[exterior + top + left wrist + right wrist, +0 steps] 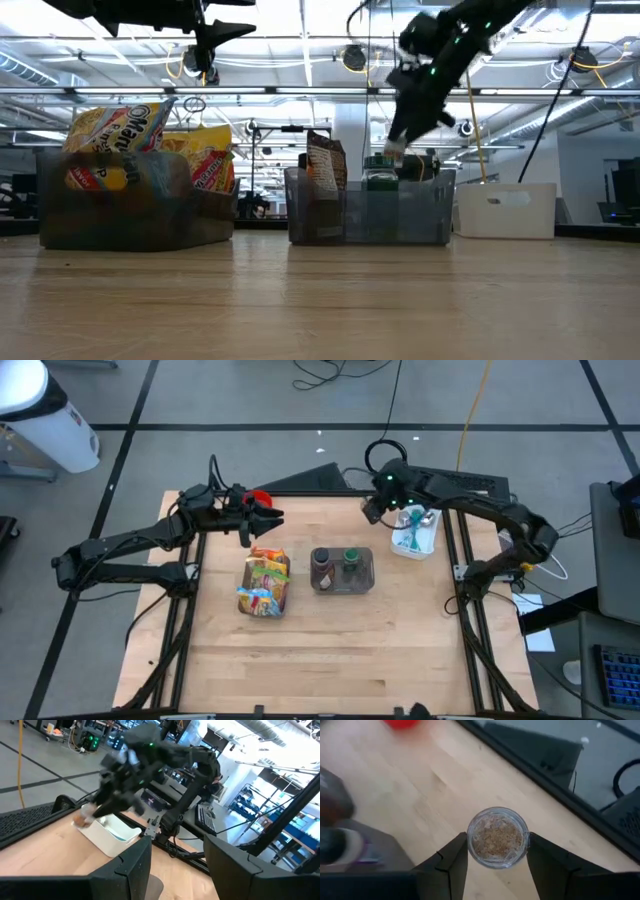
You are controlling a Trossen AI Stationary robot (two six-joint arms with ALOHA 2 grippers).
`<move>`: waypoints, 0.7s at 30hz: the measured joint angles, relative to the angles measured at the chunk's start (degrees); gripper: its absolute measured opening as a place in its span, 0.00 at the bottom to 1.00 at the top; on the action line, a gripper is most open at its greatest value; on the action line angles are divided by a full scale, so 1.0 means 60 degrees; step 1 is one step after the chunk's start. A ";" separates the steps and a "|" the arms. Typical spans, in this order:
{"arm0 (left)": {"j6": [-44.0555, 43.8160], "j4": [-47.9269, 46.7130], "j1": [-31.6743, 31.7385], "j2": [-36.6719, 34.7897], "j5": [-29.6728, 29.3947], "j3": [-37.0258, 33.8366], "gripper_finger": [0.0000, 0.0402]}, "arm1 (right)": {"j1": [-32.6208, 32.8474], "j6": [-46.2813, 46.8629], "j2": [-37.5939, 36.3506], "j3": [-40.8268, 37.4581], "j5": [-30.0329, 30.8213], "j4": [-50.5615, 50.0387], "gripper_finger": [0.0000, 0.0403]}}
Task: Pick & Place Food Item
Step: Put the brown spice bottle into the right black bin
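A small clear jar (497, 837) of brown granules sits between the fingers of my right gripper (498, 854), which is shut on it above the table's far side, next to the white bin (415, 535). The jar also shows in the left wrist view (83, 818) and in the low view (397, 150). A clear bin (343, 570) with dark jars stands mid-table. Left of it stands a bin of snack bags (265, 582). My left gripper (177, 865) hangs open and level over the table's far left (268, 517), with nothing between its fingers. My right gripper pinches the jar's round wall (470, 840) between its two fingers, one on each side. The fingers slant down from the table's far right. The jar is lifted clear of the table and of the bins, with its round end facing the wrist camera.
A red object (259, 497) lies on the table's far edge near my left gripper. The white bin holds a few light-coloured items. Bare wood lies along the near half of the table (330, 660). Black frame rails run down both sides.
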 joint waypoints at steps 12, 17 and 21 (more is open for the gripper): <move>0.0230 0.0149 0.0004 0.0000 0.0000 0.0000 0.46 | 0.1687 0.0552 -0.1825 0.1161 -0.0011 -0.1027 0.40; 0.0289 0.0162 0.0004 -0.0004 0.0133 0.0000 0.46 | 0.2843 0.0600 -0.1549 0.2186 0.0010 -0.1147 0.40; 0.0324 0.0164 0.0004 -0.0004 0.0567 0.0000 0.46 | 0.3614 0.0668 -0.1013 0.2890 0.0029 -0.1526 0.40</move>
